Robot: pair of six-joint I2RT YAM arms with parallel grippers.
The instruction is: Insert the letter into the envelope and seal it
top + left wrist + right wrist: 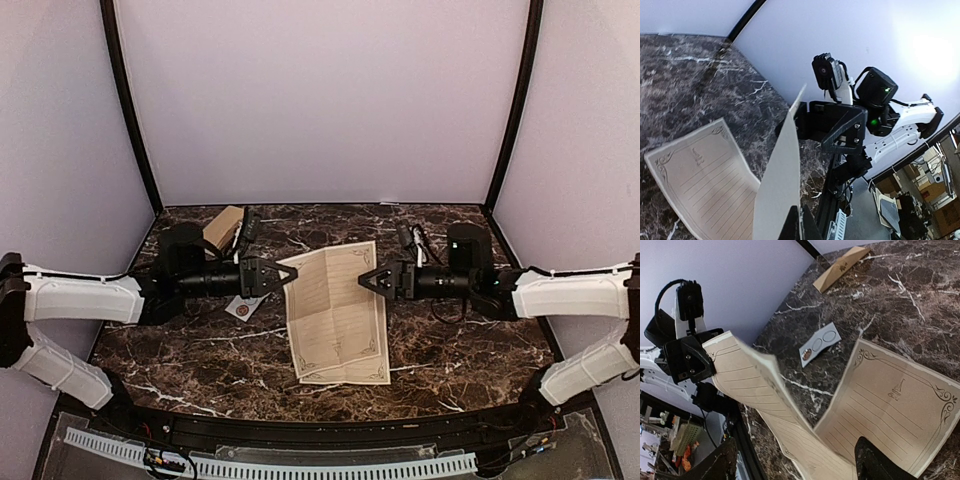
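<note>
The letter [335, 315], a cream lined sheet with ornate corners, lies in the middle of the marble table. My left gripper [283, 274] is shut on the sheet's far left corner and holds that corner off the table. In the left wrist view its fingertips [801, 226] pinch the paper's edge [780, 170]. My right gripper [364, 282] stands open at the letter's right edge. Its fingers [874, 463] are wide apart over the curled sheet [880, 400]. The tan envelope [222, 228] lies at the back left, also visible as the envelope [842, 267] in the right wrist view.
A small white sticker card with circles [243, 307] lies beside the letter's left edge, under the left arm, and appears as the card [820, 343] in the right wrist view. Lilac walls close in the back and sides. A black rail [320, 432] runs along the near edge.
</note>
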